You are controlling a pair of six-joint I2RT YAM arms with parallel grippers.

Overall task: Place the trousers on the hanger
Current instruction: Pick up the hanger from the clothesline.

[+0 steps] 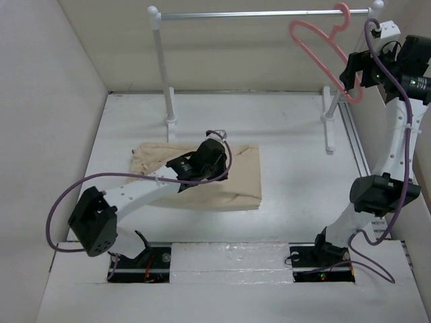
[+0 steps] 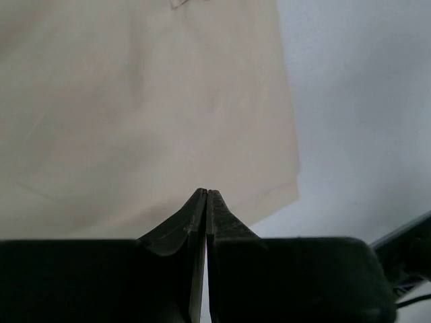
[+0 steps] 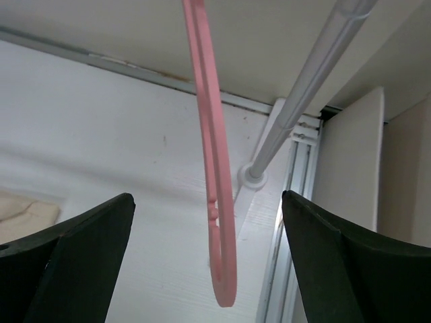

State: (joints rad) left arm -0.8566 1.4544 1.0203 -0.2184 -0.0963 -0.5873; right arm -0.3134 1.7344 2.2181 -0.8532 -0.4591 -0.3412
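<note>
The beige trousers [image 1: 239, 176] lie folded flat on the table left of centre; they fill most of the left wrist view [image 2: 135, 101]. My left gripper [image 1: 214, 140] hovers over their far part, its jaws shut with nothing between them [image 2: 206, 195]. The salmon-pink hanger [image 1: 322, 57] hangs by its hook from the silver rail at the far right. My right gripper [image 1: 351, 82] is raised at the hanger's lower right end, jaws wide open. In the right wrist view the hanger's rounded end [image 3: 221, 269] hangs between the open fingers [image 3: 209, 202], touching neither.
The clothes rail [image 1: 256, 13] with white posts [image 1: 163, 74] spans the back of the table; its right post [image 1: 328, 118] stands just under the hanger. White walls close in the left, back and right. A metal track [image 1: 353, 145] runs along the right edge.
</note>
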